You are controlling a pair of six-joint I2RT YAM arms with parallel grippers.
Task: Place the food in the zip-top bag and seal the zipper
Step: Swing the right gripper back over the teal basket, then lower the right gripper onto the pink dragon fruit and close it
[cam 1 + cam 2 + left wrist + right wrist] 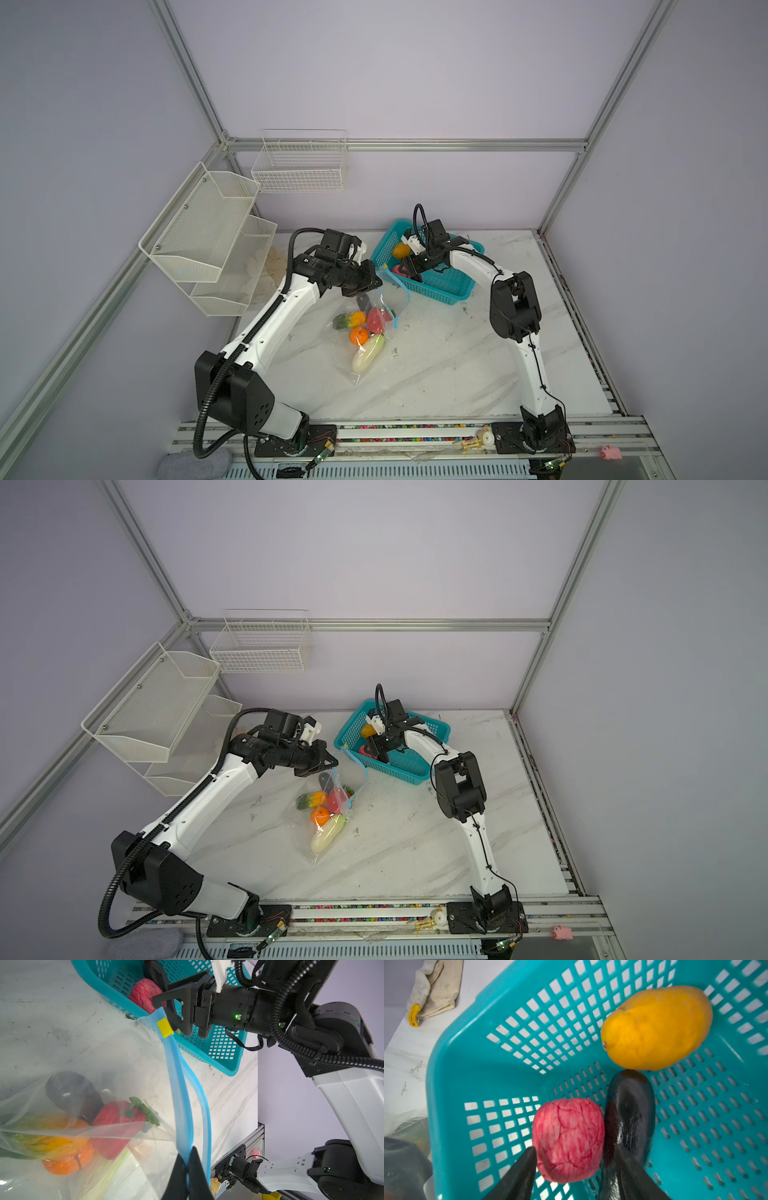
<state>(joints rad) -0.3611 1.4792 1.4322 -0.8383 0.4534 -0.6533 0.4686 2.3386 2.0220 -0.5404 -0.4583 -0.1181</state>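
Teal basket: mango, eggplant, pink piece within wide right hand; left hand tight on zipper.

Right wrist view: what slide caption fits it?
Open right gripper straddling a pink fruit in a teal basket, beside an eggplant and mango.

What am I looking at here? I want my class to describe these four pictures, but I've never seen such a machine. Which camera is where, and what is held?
Two robot arms stand at a marble table. Two pictures look down from above; the other two come from cameras on the arms' wrists. The left gripper is shut on the blue zipper of a clear bag, which already holds toy food. The right gripper is down in a teal basket, jaws open either side of a pink-red piece. A mango and an eggplant lie beside it.
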